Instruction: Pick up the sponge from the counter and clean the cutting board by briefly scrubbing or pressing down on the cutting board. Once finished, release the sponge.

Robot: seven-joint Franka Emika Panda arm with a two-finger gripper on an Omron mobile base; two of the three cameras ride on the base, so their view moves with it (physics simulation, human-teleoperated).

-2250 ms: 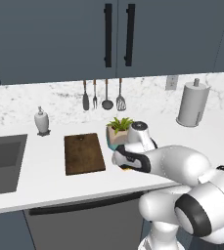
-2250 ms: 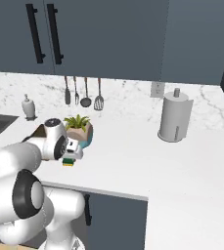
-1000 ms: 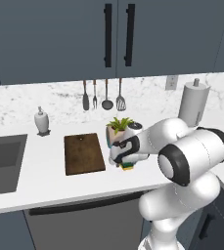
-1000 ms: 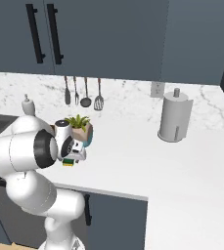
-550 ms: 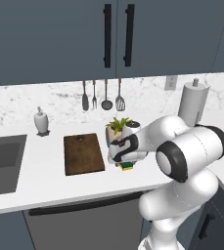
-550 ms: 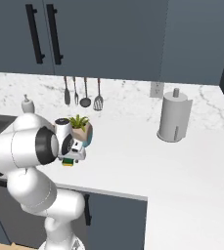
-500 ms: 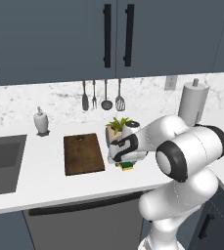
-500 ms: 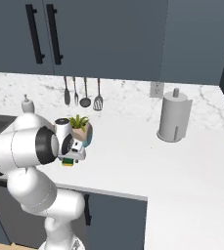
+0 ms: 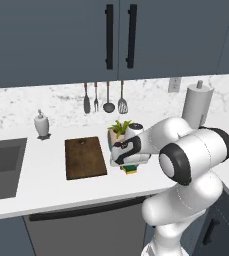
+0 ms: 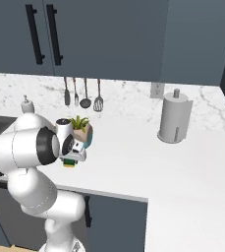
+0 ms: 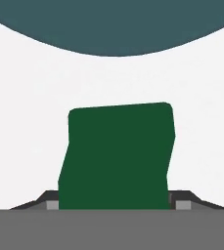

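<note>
The sponge [image 9: 131,170] [image 10: 70,163] is a small block, dark green on top and yellow below, low over the white counter [image 9: 46,186] just right of the cutting board [image 9: 85,157]. My gripper [image 9: 130,165] [image 10: 70,158] points down over it. In the hand view the sponge's green top [image 11: 117,156] sits between my two fingertips [image 11: 51,204], which stand open around it, so the gripper [image 11: 114,204] is not yet shut on it. The dark brown board lies flat with nothing on it, a short way left of my hand. I cannot tell whether the sponge touches the counter.
A potted plant [image 9: 119,130] [image 10: 81,129] stands right behind my hand. A paper towel roll [image 9: 196,104] [image 10: 175,122] is at the back right, a soap dispenser [image 9: 41,124] and the sink [image 9: 1,165] lie to the left, and utensils [image 9: 108,97] hang on the backsplash.
The arm has swung its elbow up and round, and the hand and the sponge have stayed in about the same spot. The board has not moved.
</note>
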